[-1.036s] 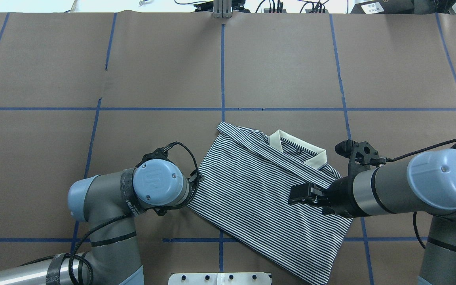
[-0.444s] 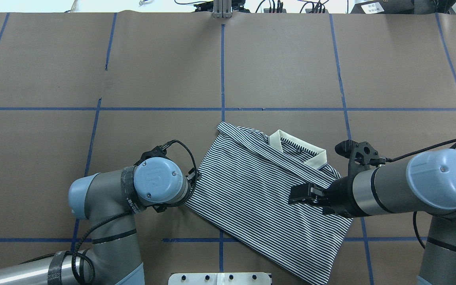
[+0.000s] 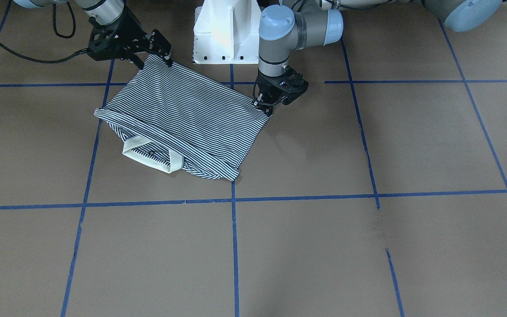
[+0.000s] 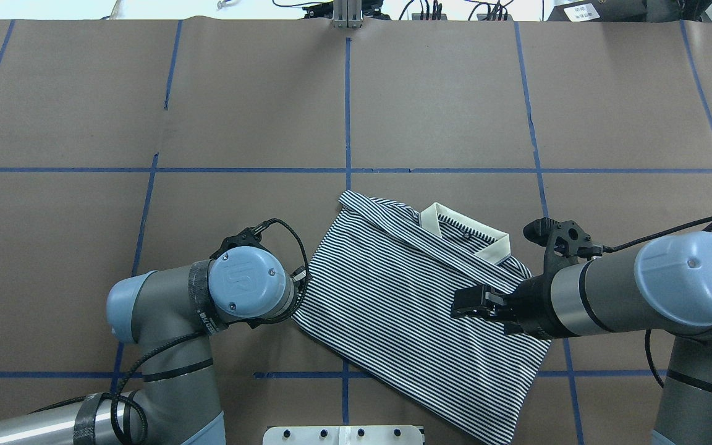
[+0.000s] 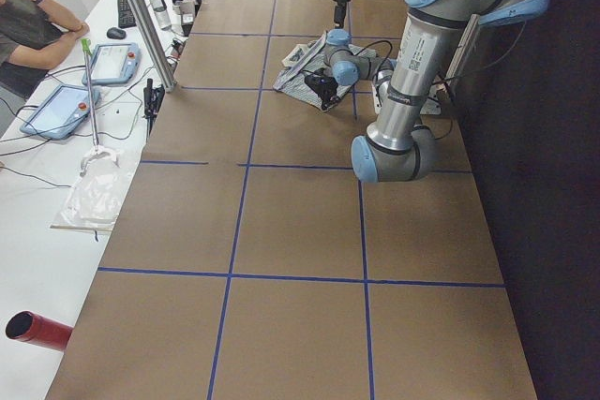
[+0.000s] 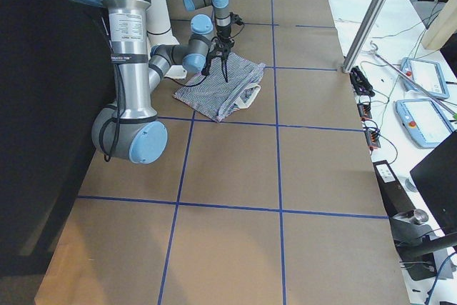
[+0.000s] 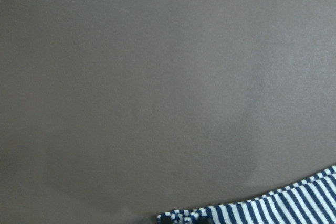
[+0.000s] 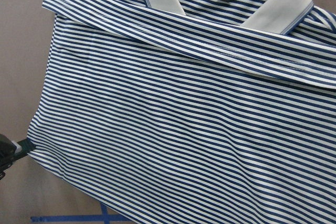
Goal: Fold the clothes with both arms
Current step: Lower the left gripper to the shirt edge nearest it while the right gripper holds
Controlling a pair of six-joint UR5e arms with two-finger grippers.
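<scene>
The shirt [image 4: 405, 309] lies slantwise, collar [image 4: 493, 248] pointing away from the base [image 3: 222, 35]. Left gripper [image 3: 263, 105] pinches its corner; right gripper [image 4: 460, 303] hovers wide above it.

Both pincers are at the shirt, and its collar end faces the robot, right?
No. The left pincer and right pincer are at the shirt, but its collar end faces away from the robot; the front-facing view shows it.
</scene>
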